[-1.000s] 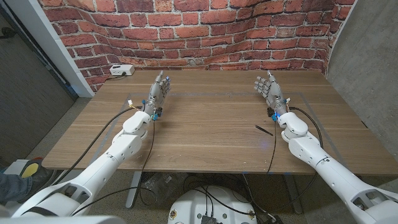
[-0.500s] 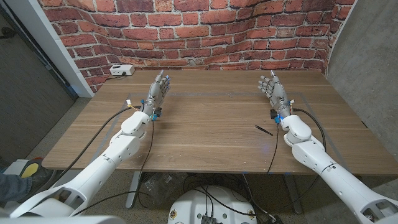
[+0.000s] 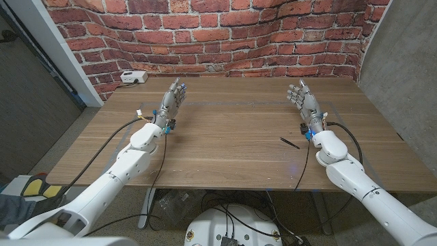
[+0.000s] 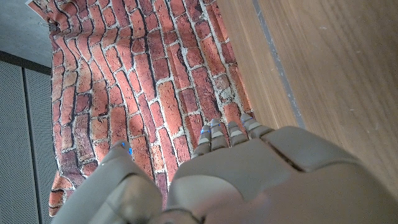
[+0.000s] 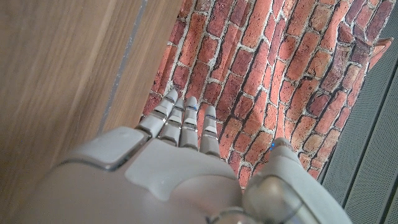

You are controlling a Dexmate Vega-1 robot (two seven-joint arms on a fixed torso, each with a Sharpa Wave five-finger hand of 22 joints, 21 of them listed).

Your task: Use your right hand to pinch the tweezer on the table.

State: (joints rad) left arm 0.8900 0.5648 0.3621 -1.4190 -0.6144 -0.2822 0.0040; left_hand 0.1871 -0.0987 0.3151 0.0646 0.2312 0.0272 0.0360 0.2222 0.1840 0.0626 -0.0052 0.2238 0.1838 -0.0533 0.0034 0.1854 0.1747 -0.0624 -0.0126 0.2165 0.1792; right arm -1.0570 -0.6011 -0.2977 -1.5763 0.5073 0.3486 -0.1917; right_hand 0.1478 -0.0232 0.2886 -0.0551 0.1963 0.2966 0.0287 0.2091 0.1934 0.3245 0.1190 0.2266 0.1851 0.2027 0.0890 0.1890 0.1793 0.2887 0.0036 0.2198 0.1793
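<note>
Tweezer (image 3: 289,143) on table (image 3: 225,143) | right hand (image 3: 305,104) empty, fingers apart

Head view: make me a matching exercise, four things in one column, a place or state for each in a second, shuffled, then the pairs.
Things:
1. tweezer
2. right hand
3. left hand
4. white box

Places or states:
A. at the table's far left corner, by the brick wall
B. open over the table's left side, holding nothing
C. lying on the wood, beside the right forearm
D. open, fingers toward the wall, apart from the tweezer

Pairs: 1-C, 2-D, 3-B, 4-A
</note>
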